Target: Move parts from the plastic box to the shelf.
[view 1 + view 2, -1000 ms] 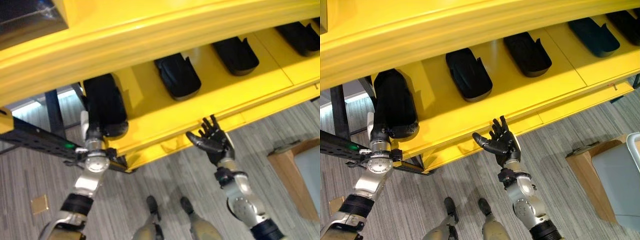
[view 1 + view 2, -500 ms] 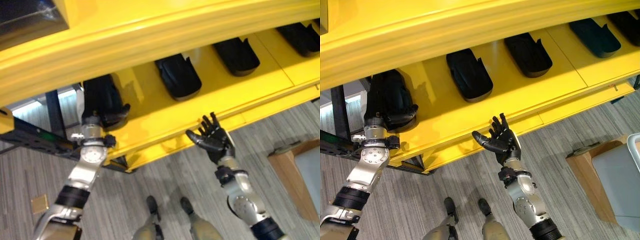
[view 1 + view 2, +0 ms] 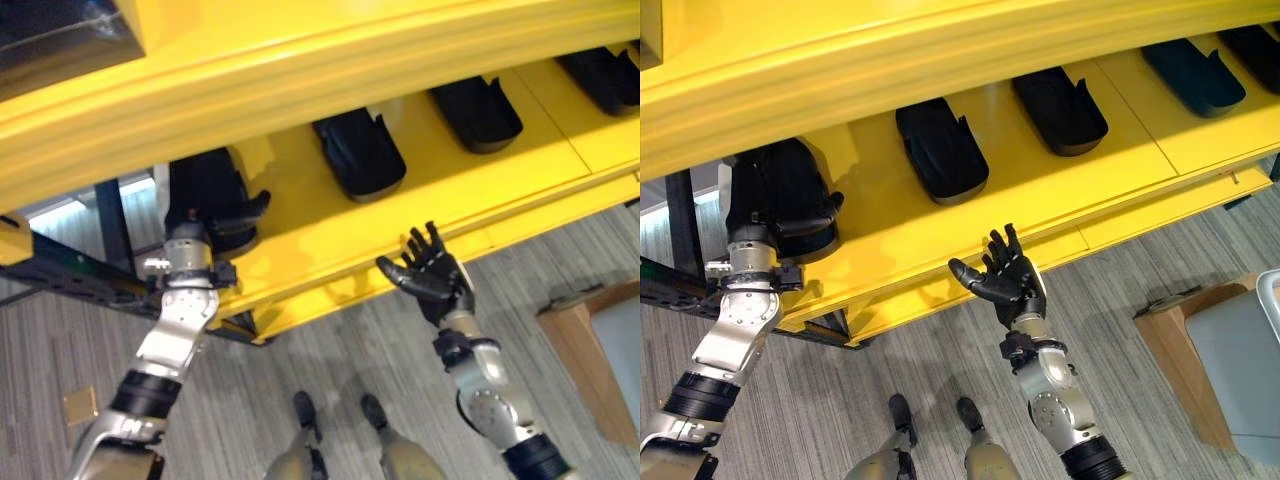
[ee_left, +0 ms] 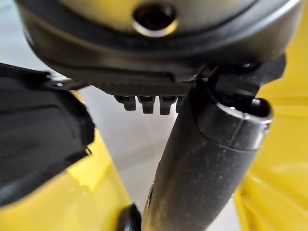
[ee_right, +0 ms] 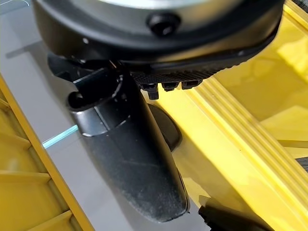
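Several black moulded parts lie in a row on the yellow shelf [image 3: 300, 235]: one [image 3: 358, 155] in the middle, another [image 3: 477, 110] to its right, a third [image 3: 600, 75] at the far right. The leftmost part [image 3: 205, 170] lies at the shelf's left end under my left hand [image 3: 200, 225], whose thumb stands out to the right. In the left wrist view the part [image 4: 38, 139] sits beside the hand with a gap to the thumb [image 4: 202, 159]. My right hand [image 3: 1005, 282] is open, palm up with fingers spread, just in front of the shelf's front edge, holding nothing.
A thick yellow upper shelf lip [image 3: 330, 70] overhangs the row of parts. A black metal frame [image 3: 70, 275] runs at the left under the shelf. A brown cardboard box with a grey container [image 3: 1230, 365] stands on the floor at the right.
The left hand has gone a little further onto the shelf with the leftmost part, and its thumb has swung out away from the part. The right hand has hardly moved.
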### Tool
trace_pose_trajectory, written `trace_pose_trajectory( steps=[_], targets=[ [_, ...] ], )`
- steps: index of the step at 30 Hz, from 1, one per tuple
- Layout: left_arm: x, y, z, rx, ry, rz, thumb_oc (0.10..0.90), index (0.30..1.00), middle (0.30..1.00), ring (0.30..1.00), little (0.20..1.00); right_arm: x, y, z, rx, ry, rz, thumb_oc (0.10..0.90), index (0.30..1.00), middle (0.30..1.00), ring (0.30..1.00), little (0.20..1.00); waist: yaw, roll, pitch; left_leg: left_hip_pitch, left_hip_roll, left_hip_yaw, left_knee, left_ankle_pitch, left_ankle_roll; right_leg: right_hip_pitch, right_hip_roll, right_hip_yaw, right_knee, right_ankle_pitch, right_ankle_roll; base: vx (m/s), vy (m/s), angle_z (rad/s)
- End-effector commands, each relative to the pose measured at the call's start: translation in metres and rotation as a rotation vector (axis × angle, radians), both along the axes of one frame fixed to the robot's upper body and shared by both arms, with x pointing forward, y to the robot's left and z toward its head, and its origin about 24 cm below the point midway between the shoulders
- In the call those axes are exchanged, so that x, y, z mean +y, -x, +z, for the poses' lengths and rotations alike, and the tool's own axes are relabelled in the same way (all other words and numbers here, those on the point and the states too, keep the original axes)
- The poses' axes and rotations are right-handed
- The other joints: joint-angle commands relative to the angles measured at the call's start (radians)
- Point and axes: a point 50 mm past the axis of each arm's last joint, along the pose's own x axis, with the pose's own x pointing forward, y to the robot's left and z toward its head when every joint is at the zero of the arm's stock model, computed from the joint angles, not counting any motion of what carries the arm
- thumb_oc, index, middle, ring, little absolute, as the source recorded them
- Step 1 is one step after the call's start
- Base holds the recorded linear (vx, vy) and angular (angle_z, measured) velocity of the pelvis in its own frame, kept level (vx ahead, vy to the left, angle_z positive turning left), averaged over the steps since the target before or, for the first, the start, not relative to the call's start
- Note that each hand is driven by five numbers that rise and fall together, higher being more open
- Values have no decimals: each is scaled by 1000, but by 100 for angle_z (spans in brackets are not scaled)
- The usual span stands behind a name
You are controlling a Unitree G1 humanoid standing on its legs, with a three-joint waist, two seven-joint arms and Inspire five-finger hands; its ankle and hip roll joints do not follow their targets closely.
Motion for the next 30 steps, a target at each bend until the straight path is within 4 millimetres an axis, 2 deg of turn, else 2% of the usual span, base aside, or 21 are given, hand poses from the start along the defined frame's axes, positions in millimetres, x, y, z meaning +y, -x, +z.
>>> trace_pose_trajectory(
  steps=[1, 5, 7, 8, 18, 26, 30],
  targets=[
    [-13, 8, 55, -300, 50, -99, 900, 1000, 1000, 1000, 1000, -2, -2, 65, -330, -55, 3, 900, 1000, 1000, 1000, 1000, 21, 29, -99, 105, 57, -27, 0, -83, -70, -73, 8, -42, 112, -101, -16, 0, 0, 0],
    [-12, 14, 54, -304, 42, -103, 900, 1000, 1000, 1000, 1000, -4, -1, 68, -339, -47, -5, 900, 1000, 1000, 1000, 1000, 26, 27, -103, 108, 58, -33, 0, -82, -70, -67, 8, -46, 111, -102, -17, 0, 0, 0],
    [-10, 17, 50, -287, 24, -104, 900, 1000, 1000, 1000, 1000, -6, -1, 68, -338, -41, -12, 900, 1000, 1000, 1000, 1000, 31, 27, -105, 111, 58, -37, 0, -82, -70, -62, 8, -49, 112, -104, -19, -3, -17, 1],
    [-5, 23, 40, -253, 20, -101, 900, 1000, 1000, 1000, 1000, -8, 0, 68, -340, -25, -21, 900, 1000, 1000, 1000, 1000, 38, 26, -108, 114, 59, -44, 1, -82, -71, -54, 10, -51, 114, -107, -22, -3, -30, 2],
    [1, 50, 22, -209, 19, -141, 900, 1000, 1000, 1000, 1000, -20, 5, 71, -359, 22, -51, 900, 1000, 1000, 1000, 1000, 55, 25, -115, 129, 67, -61, -1, -76, -76, -35, 20, -70, 126, -120, -31, -8, -25, 6],
    [-4, 68, 11, -149, -68, -184, 900, 1000, 1000, 1000, 1000, -27, 11, 67, -348, 65, -65, 900, 1000, 1000, 1000, 1000, 69, 28, -110, 146, 81, -84, -3, -66, -84, -28, 45, -98, 185, -154, -46, -27, -52, 10],
    [-11, 75, -2, -76, -91, -236, 900, 1000, 1000, 1000, 1000, -32, 14, 66, -345, 93, -76, 900, 1000, 1000, 1000, 1000, 75, 34, -98, 151, 94, -104, -4, -50, -94, -35, 71, -126, 237, -182, -59, -58, -77, 14]
  ],
)
